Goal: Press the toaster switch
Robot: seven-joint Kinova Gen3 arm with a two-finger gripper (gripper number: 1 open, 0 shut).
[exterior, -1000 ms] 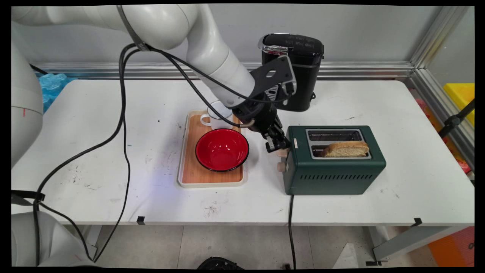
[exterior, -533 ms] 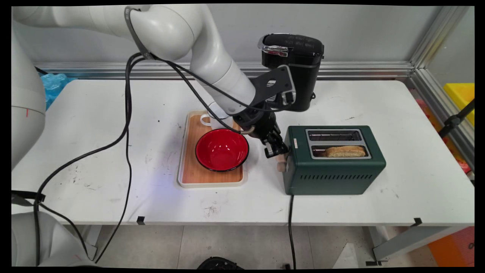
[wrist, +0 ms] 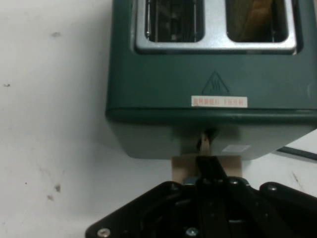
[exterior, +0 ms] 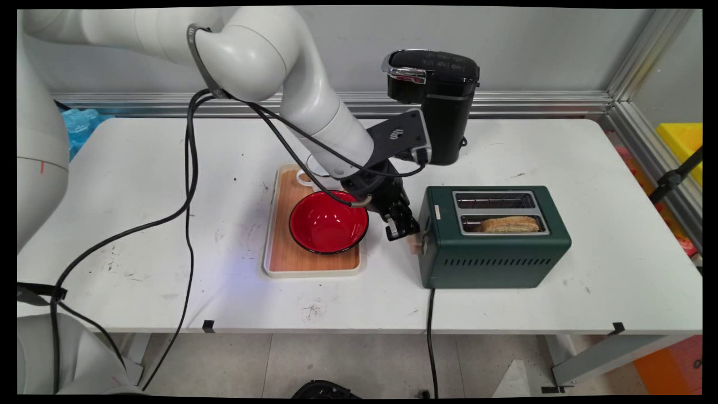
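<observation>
A dark green toaster [exterior: 493, 247] stands right of centre on the white table, with a slice of bread [exterior: 510, 224] sunk low in its near slot. My gripper [exterior: 403, 231] is at the toaster's left end, shut, its tips resting on top of the beige lever [exterior: 415, 242]. In the hand view the toaster [wrist: 213, 74] fills the top. There the closed gripper [wrist: 208, 166] sits on the lever [wrist: 182, 168] below the slot in the end wall. The bread [wrist: 252, 20] shows in the right slot.
Just left of the gripper a wooden tray [exterior: 311, 273] carries a red bowl [exterior: 328, 221] and a white mug [exterior: 307, 178]. A black coffee machine [exterior: 440, 101] stands behind the toaster. The toaster's cable [exterior: 429, 336] hangs over the table's front edge.
The gripper has moved down along the toaster's left end, and the lever has gone down with it. The bread has sunk from standing proud to low in the slot.
</observation>
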